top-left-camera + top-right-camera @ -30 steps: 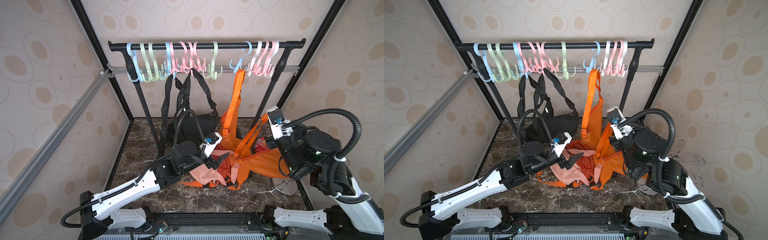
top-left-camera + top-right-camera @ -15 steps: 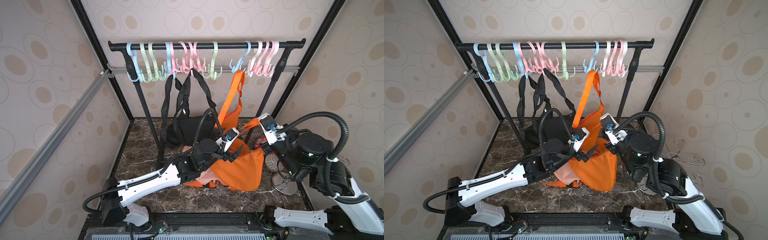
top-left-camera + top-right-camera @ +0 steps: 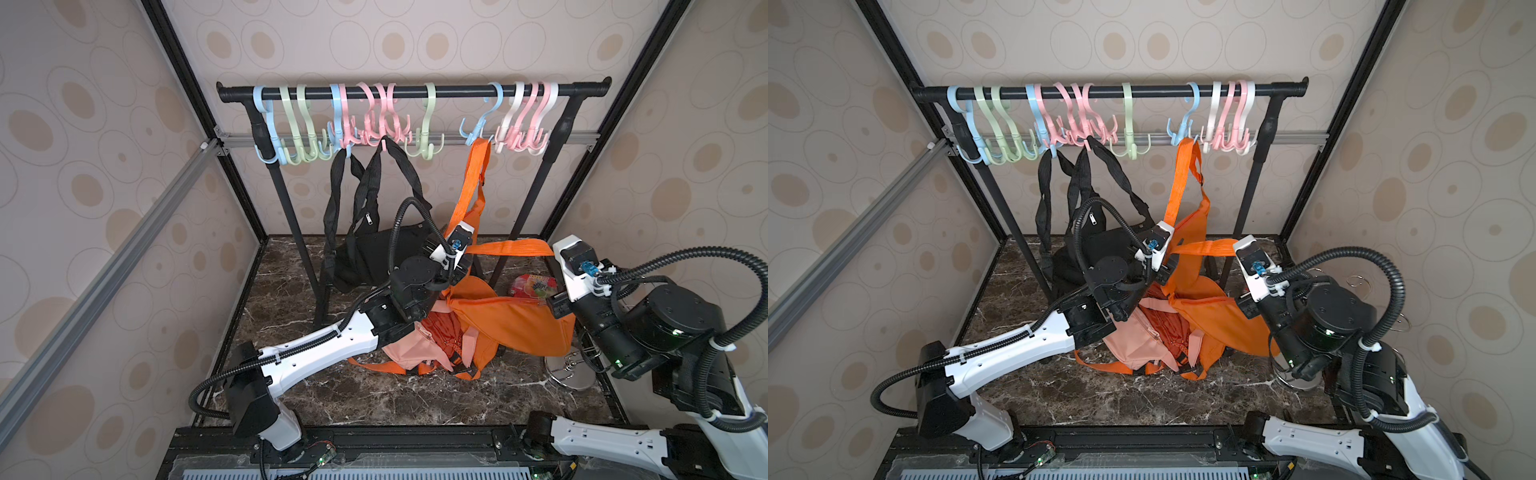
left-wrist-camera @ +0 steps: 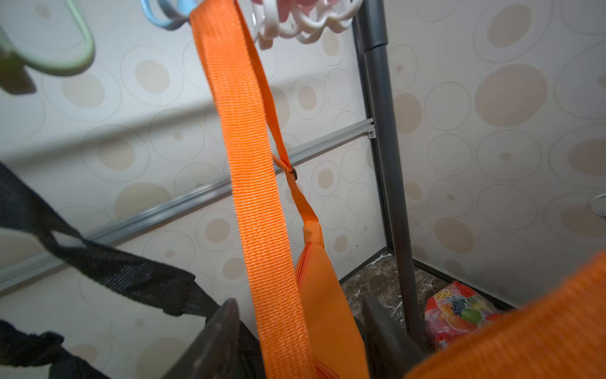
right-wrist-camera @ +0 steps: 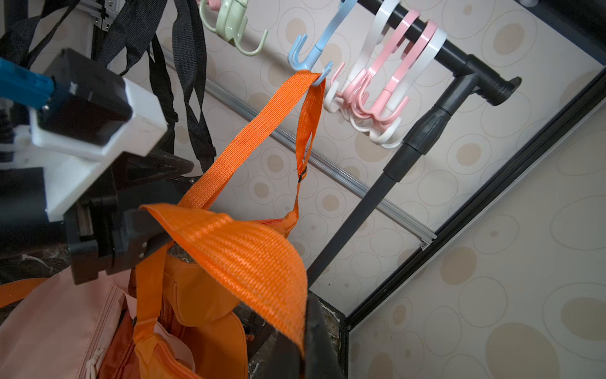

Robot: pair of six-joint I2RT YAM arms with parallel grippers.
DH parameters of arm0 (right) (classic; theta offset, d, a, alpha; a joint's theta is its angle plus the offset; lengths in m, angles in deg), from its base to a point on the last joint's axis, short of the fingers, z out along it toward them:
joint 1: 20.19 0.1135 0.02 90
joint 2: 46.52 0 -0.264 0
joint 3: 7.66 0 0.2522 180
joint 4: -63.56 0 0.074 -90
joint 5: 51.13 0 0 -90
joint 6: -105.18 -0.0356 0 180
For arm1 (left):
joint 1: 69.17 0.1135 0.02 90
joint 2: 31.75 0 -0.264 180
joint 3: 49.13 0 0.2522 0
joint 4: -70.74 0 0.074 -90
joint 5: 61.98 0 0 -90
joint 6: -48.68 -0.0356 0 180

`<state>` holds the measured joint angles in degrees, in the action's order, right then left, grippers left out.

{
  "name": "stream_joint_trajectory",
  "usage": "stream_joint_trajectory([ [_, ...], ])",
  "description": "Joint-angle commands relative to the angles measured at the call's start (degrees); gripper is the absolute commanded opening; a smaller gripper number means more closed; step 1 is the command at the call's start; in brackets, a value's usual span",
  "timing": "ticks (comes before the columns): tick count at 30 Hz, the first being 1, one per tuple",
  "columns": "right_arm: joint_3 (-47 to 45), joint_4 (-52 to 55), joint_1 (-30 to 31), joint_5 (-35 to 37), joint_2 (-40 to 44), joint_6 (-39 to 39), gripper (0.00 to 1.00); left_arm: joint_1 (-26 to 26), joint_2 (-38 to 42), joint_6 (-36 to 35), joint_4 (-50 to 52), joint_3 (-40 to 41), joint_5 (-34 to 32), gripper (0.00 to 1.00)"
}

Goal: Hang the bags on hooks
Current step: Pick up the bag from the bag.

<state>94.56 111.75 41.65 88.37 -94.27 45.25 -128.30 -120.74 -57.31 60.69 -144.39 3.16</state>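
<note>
Below the clothes rack (image 3: 411, 92), our orange bag (image 3: 511, 328) sags over a pink bag (image 3: 415, 353). It looks soft and light. Its webbing strap (image 3: 473, 178) sits on the blue hook (image 5: 311, 55), so we'd grip webbing, not cloth. The right gripper (image 5: 300, 331) pinches an orange strap, and the left gripper (image 4: 298, 300) stands part-open astride the hanging one.

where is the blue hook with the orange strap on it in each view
Top view: blue hook on the rail, right of middle.
Top view: blue hook, same spot.
Left wrist: blue hook, only its lower prongs show, hung orange strap over them.
Right wrist: blue hook whole, strap on one prong.
Shared landmark: white and pink hooks bunched beside it.
</note>
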Motion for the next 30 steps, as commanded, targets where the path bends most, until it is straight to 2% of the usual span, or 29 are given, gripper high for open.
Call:
stream_joint_trajectory([
  [1, -0.66, -5.03, 0.39, 4.71, 0.75, 1.39, 0.0, 0.6, 3.98, -1.79, -5.95, 1.95, -1.03, 0.37],
  [5, -0.67, -5.16, 0.47, 9.66, 0.05, 1.2, 0.0, 0.1, 9.78, -3.15, -7.47, 6.19, -1.21, 0.17],
  [8, -0.66, -1.26, 0.33, 10.31, -1.38, -1.93, 0.0, -0.78, 12.31, -4.7, -2.37, 4.49, -1.58, 0.0],
  [11, -1.0, 4.42, 0.34, 7.6, -4.25, -6.75, 0.0, -1.75, 12.96, -6.18, 4.95, -0.21, -2.58, 0.0],
  [15, -2.6, 4.81, 0.29, 4.87, -6.13, -9.61, 0.01, -2.62, 12.39, -7.78, 16.16, -8.09, -4.81, 0.0],
  [17, -3.77, 2.8, 0.25, 3.17, -5.71, -10.43, 0.06, -3.25, 12.22, -8.35, 21.38, -11.95, -5.3, 0.0],
  [19, -3.94, 1.84, 0.25, 1.06, -6.27, -11.14, 0.18, -3.87, 11.74, -8.52, 25.51, -15.28, -5.37, 0.0],
  [23, -0.47, -0.75, 0.29, -2.54, -11.05, -9.31, 0.25, -6.54, 9.18, -9.91, 31.43, -20.94, -8.29, 0.0],
  [30, 9.04, -7.8, -1.76, -8.49, -21.9, -4.49, 0.27, -7.74, 6.75, -9.81, 35.12, -26.88, -11.67, 0.0],
])
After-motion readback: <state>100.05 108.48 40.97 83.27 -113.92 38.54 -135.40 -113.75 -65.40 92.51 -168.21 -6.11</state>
